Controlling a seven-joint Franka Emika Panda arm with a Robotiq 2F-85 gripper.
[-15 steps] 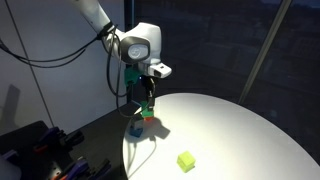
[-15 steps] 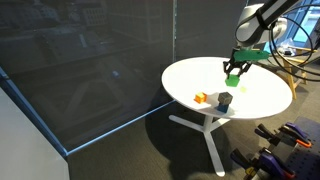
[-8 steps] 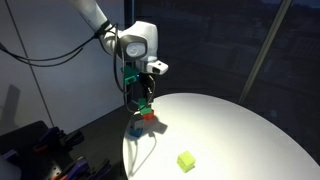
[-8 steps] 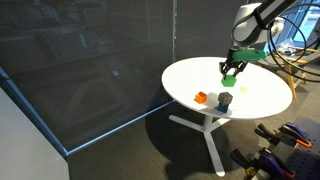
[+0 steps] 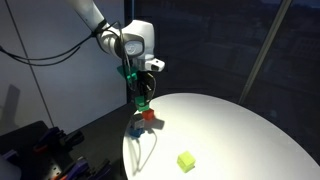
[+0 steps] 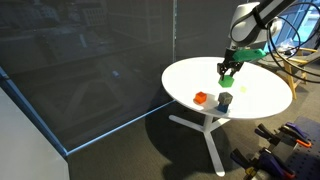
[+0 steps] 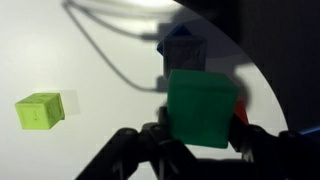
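My gripper (image 5: 142,98) is shut on a green cube (image 7: 202,107) and holds it above the round white table (image 5: 230,135). The cube also shows in both exterior views (image 5: 142,99) (image 6: 227,74). Below it on the table sit a dark blue cube (image 7: 182,48) (image 6: 225,101) and a red-orange cube (image 5: 149,114) (image 6: 200,98), near the table's edge. In the wrist view the red cube is mostly hidden behind the green one. A yellow-green cube (image 5: 186,160) (image 7: 39,110) lies apart on the table.
Dark glass panels stand behind the table (image 6: 90,60). Cables hang from the arm (image 5: 60,50). Dark equipment sits on the floor beside the table (image 5: 45,145) (image 6: 285,140). The table stands on a white pedestal base (image 6: 205,125).
The gripper with the green cube has risen slightly and shifted a little along the table's edge. The cubes on the table have not moved.
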